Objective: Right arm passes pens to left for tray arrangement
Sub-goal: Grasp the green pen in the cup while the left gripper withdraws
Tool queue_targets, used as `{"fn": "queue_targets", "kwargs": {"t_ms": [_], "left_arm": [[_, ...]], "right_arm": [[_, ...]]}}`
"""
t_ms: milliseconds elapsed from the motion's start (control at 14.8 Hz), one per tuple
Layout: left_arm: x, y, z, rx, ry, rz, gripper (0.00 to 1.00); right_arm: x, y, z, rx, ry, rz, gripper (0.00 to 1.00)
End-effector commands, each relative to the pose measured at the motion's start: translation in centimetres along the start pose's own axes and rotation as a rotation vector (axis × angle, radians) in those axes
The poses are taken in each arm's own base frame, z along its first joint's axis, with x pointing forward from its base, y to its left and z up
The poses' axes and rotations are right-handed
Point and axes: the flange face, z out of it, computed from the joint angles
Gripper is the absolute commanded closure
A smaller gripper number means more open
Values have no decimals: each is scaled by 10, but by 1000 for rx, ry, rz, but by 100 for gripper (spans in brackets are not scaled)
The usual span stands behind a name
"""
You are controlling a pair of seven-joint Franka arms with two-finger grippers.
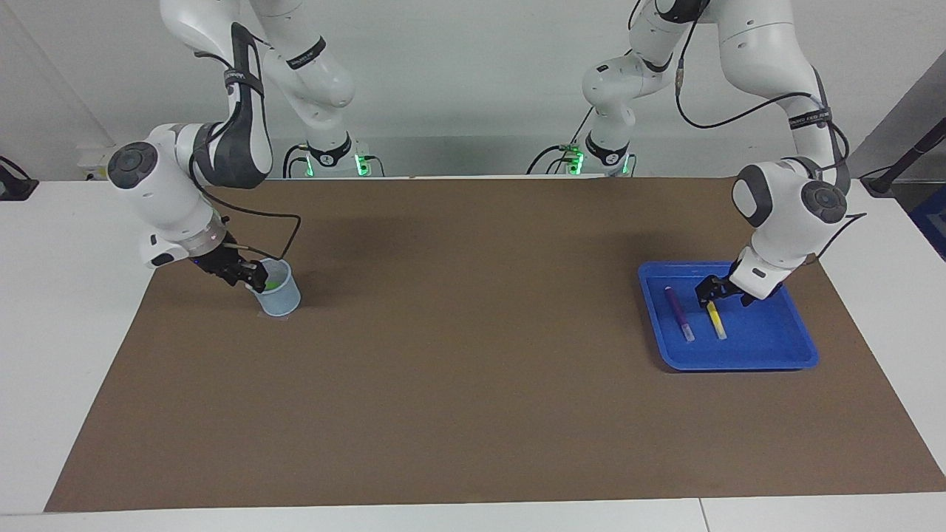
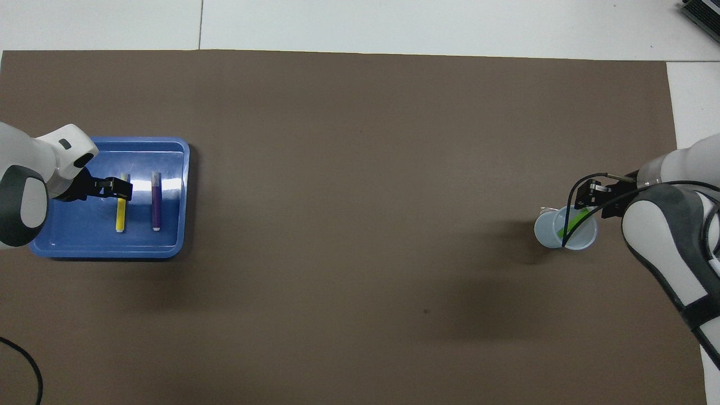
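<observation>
Facing view: we see the left end effector (image 1: 708, 292) spread wide over the yellow marker pen (image 1: 716, 321) in the shallow blue plastic tray (image 1: 768, 353); the right end effector (image 1: 255, 278) dips into the pale plastic cup (image 1: 281, 298) at nine o'clock, its grip on the green pen (image 2: 571, 222) unclear.

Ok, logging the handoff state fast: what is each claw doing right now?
Left claw: open, over the yellow pen lying in the tray, holding nothing.
Right claw: at the cup with the green pen; grip cannot be told.
</observation>
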Motion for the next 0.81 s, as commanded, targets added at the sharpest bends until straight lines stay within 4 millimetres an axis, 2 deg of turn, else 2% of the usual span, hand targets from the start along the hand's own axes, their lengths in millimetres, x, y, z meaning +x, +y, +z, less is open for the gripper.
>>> {"fn": "queue_targets", "kwargs": {"t_ms": [0,67,337,539,741], "left_arm": [[-4,6,-33,-59,-17,-130,0],[-6,10,-43,-89,-16,-189,0],[-12,54,-81,-133,-1,-355,0],[-24,78,-112,-197,-9,-428,0],[-51,106,-157,-229,-25,-538,0]], "right_arm": [[6,0,7,23,-32,51,56],[5,-1,8,22,-35,80,59],[4,-3,10,49,-49,111,60],[1,-3,10,45,-66,108,70],[-1,-2,12,42,-81,105,91]]}}
